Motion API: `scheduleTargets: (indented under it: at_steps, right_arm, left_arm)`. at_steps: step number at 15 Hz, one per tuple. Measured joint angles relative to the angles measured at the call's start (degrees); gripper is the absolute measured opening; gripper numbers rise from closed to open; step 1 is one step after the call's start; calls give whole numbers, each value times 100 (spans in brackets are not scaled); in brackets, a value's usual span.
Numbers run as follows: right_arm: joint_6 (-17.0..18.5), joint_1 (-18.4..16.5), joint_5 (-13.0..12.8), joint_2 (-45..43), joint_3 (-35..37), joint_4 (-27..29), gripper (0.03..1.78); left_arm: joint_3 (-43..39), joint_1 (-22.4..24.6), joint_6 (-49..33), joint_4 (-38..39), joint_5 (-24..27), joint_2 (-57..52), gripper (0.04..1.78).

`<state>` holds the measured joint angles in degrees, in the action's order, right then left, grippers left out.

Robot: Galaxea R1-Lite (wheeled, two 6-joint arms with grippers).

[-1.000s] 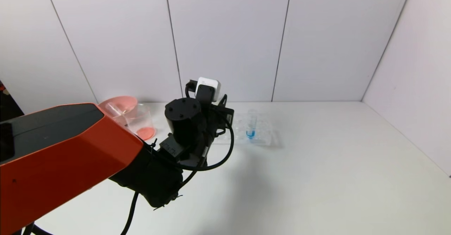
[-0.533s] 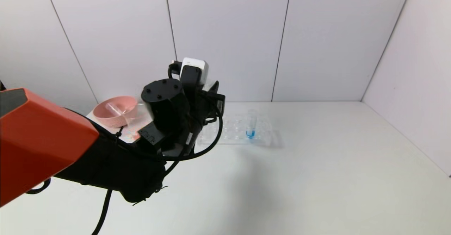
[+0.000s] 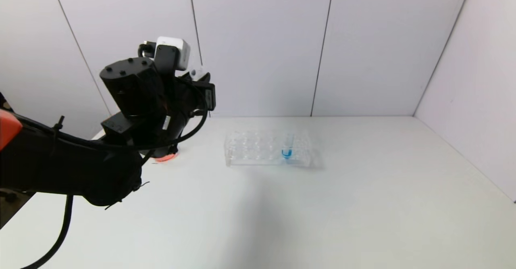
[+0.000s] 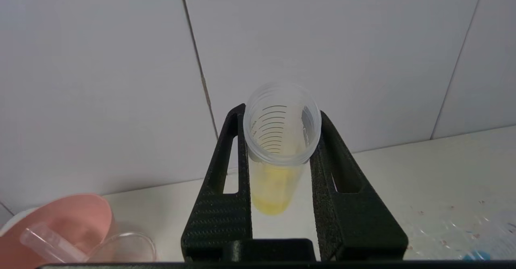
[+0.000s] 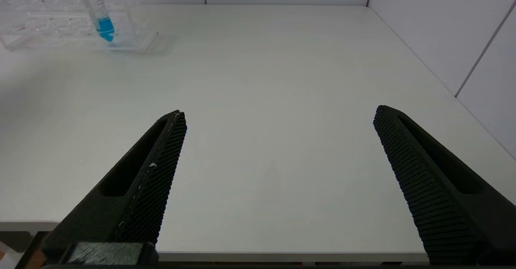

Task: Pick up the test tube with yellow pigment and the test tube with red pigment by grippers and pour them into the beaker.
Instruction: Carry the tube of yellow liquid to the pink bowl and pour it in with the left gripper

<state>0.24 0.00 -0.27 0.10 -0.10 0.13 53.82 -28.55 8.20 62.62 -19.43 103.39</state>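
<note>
Yellow-pigment tube [image 4: 278, 156] between left end effector [image 4: 280, 113] fingers

A white table [image 3: 322, 204] is bounded by pale wall panels at the far side and the right. A clear rack [image 3: 258, 150] is set toward its far middle. At the far left, a pink bowl [image 4: 76, 216] and a clear beaker [image 4: 125, 247] are placed just beside each other.

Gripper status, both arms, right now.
Left gripper: shut on the test tube with yellow pigment, raised above the table's far left.
Right gripper: open, holding nothing, low over the table's near edge.
</note>
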Motion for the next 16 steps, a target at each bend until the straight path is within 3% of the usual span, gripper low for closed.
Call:
scheduleTargets:
  at_steps: [16]
  right_arm:
    - [0,0,2,0,0,-4,170]
  left_arm:
    - [85,3055,-234,-83,2348,77,44]
